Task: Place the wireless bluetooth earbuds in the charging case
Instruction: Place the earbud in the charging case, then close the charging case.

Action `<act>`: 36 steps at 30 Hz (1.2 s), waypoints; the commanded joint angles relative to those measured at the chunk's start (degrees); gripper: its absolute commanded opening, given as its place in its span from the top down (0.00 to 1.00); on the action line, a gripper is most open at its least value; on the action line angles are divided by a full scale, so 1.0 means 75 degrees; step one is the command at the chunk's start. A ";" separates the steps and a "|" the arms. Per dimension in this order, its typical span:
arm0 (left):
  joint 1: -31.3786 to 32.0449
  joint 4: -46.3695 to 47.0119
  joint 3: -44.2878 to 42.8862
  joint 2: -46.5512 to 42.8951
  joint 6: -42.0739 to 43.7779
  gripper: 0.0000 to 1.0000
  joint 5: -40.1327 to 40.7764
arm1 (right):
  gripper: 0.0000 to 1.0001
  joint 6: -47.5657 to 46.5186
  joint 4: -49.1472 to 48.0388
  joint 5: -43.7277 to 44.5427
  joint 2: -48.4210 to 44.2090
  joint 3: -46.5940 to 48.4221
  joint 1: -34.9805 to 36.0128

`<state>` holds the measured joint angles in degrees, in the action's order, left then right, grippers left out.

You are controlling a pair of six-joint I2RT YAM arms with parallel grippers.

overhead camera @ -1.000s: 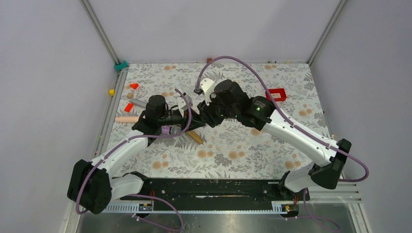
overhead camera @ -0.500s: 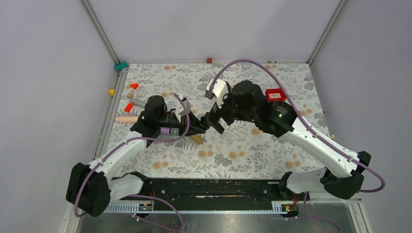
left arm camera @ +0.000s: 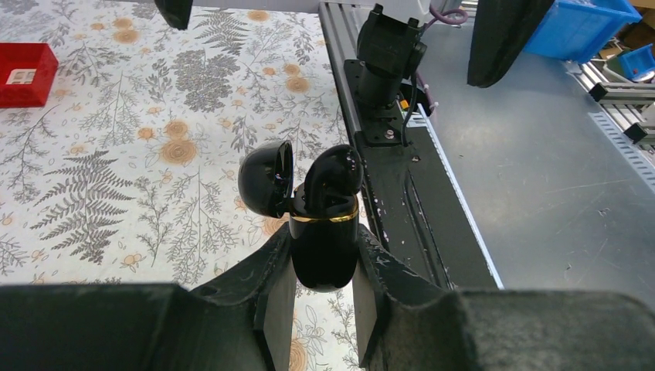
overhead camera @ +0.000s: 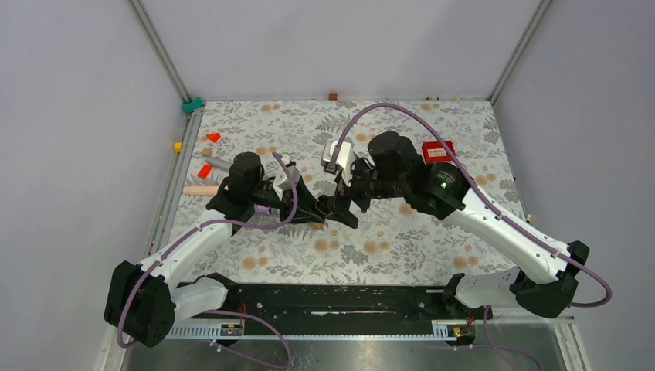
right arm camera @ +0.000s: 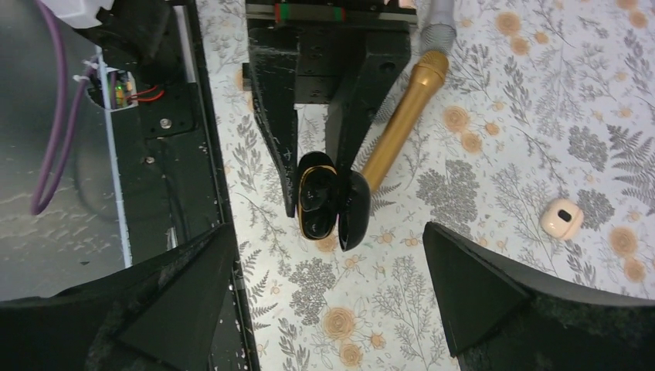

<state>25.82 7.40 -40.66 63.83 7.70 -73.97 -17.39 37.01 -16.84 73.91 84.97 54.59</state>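
Observation:
My left gripper (left arm camera: pixel 323 243) is shut on the glossy black charging case (left arm camera: pixel 324 255), held above the floral mat with its lid (left arm camera: pixel 266 179) hinged open. A black earbud (left arm camera: pixel 334 171) stands up out of the case's gold-rimmed mouth; I cannot make out a second one. In the right wrist view the case (right arm camera: pixel 317 205) hangs between the left fingers (right arm camera: pixel 282 116), its lid (right arm camera: pixel 354 210) beside it. My right gripper (right arm camera: pixel 328 259) is wide open with nothing between its fingers, close in front of the case. In the top view both grippers (overhead camera: pixel 313 209) (overhead camera: pixel 341 212) meet mid-mat.
A gold microphone (right arm camera: pixel 402 120) lies on the mat under the left gripper. A cream-pink rounded object (right arm camera: pixel 561 217) sits to its side. A red box (overhead camera: pixel 438 150) lies far right; red blocks (overhead camera: pixel 205 171), a pink cylinder (overhead camera: pixel 201 190) and a yellow cube (overhead camera: pixel 178 146) lie far left.
My right gripper has opened wide and shifted slightly, staying close to the case. My left gripper, still holding the case, has shifted slightly nearer.

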 commanded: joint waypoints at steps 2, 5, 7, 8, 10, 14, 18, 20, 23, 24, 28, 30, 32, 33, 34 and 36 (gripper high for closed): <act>-0.0004 0.0366 -0.0027 -0.0145 0.0168 1.00 -0.0606 | 0.01 0.0149 -0.0159 -0.0470 0.0013 0.0068 -0.0036; 0.0001 0.0360 -0.0028 -0.0143 0.0172 1.00 -0.0666 | 0.00 0.0227 -0.0389 0.0047 0.0059 -0.0044 -0.0036; 0.0002 0.0354 -0.0027 -0.0153 0.0168 1.00 -0.0691 | 0.01 0.0271 -0.0492 0.0232 0.0101 -0.0098 -0.0036; 0.0002 0.0353 -0.0030 -0.0152 0.0159 1.00 -0.0705 | 0.00 0.0284 -0.0505 0.0271 0.0125 -0.0108 -0.0036; 0.0001 0.0351 -0.0027 -0.0152 0.0169 1.00 -0.0743 | 0.00 0.0311 -0.0524 0.0277 0.0183 -0.0104 -0.0036; 0.0001 0.0356 -0.0027 -0.0156 0.0169 1.00 -0.0786 | 0.00 0.0361 -0.0579 0.0212 0.0254 -0.0144 -0.0042; 0.0001 0.0352 -0.0027 -0.0167 0.0171 1.00 -0.0812 | 0.01 0.0361 -0.0603 0.0268 0.0315 -0.0156 -0.0036; 0.0001 0.0340 -0.0037 -0.0166 0.0168 1.00 -0.0799 | 0.00 0.0361 -0.0603 0.0319 0.0334 -0.0150 -0.0033; 0.0001 0.0345 -0.0045 -0.0157 0.0169 1.00 -0.0808 | 0.01 0.0339 -0.0619 0.0402 0.0344 -0.0167 -0.0036; -0.0001 0.0336 -0.0050 -0.0150 0.0167 1.00 -0.0809 | 0.01 0.0339 -0.0637 0.0467 0.0340 -0.0178 -0.0035; -0.0007 0.0337 -0.0062 -0.0119 0.0168 1.00 -0.0801 | 0.01 0.0306 -0.0691 0.0645 0.0354 -0.0218 -0.0034; 0.0001 0.0326 -0.0054 -0.0120 0.0168 1.00 -0.0795 | 0.00 0.0303 -0.0682 0.0609 0.0368 -0.0231 -0.0036; 0.0002 0.0322 -0.0057 -0.0140 0.0168 1.00 -0.0794 | 0.01 0.0314 -0.0687 0.0572 0.0383 -0.0232 -0.0030; -0.0001 0.0321 -0.0052 -0.0143 0.0174 1.00 -0.0796 | 0.01 0.0314 -0.0691 0.0570 0.0387 -0.0232 -0.0032; 0.0002 0.0325 -0.0051 -0.0151 0.0167 1.00 -0.0794 | 0.01 0.0314 -0.0688 0.0573 0.0392 -0.0237 -0.0036; 0.0002 0.0313 -0.0051 -0.0165 0.0168 1.00 -0.0792 | 0.01 0.0302 -0.0682 0.0612 0.0405 -0.0240 -0.0035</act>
<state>25.82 7.40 -40.66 63.83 7.70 -77.47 -15.20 33.80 -13.10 76.75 83.57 54.57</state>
